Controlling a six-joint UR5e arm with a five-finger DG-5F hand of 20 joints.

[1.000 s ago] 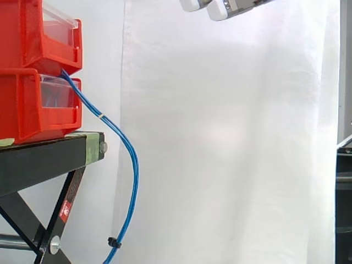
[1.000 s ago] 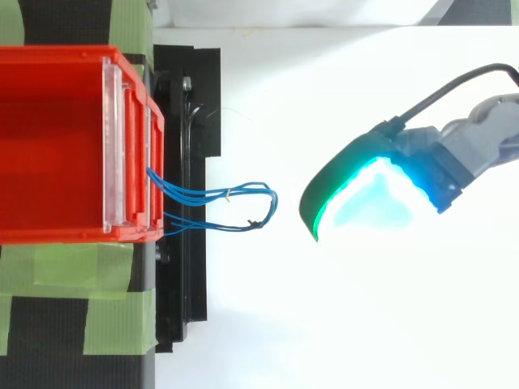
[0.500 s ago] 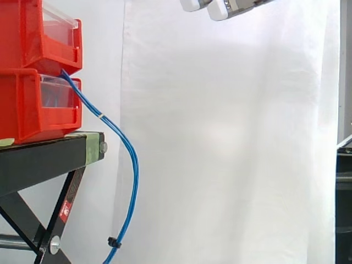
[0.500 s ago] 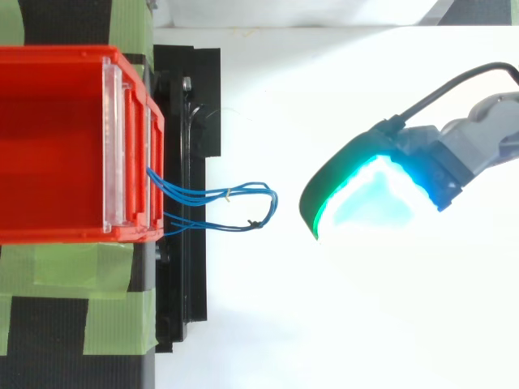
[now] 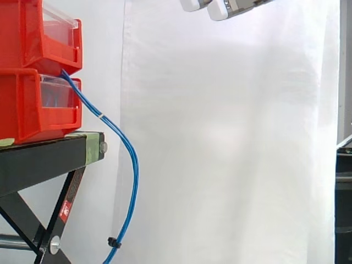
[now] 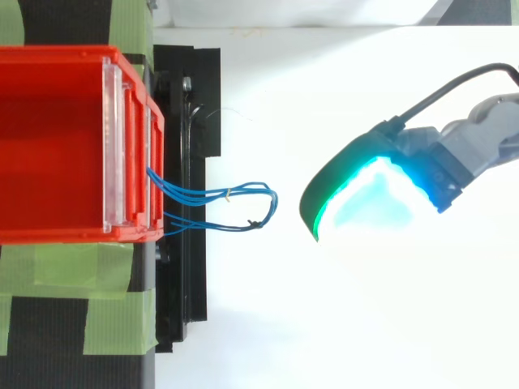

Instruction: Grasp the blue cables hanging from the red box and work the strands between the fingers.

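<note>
The blue cables [image 5: 132, 159] come out between the two stacked red bins [image 5: 33, 104] and hang in a loose curve past the stand's edge, bound near the bottom by a small black tie [image 5: 114, 242]. From above, the cables [image 6: 235, 194] loop out to the right of the red bin [image 6: 49, 146]. The hand [image 5: 220, 8] sits high at the top edge of the side view, well above and to the right of the cables. In the top view the hand [image 6: 365, 194] glows cyan and green, a short gap to the right of the cable loop, touching nothing.
The bins rest on a black stand [image 5: 44, 159] with green tape [image 6: 73, 308] on its top. A white curtain [image 5: 231, 143] hangs behind. There is free room between the cables and the hand.
</note>
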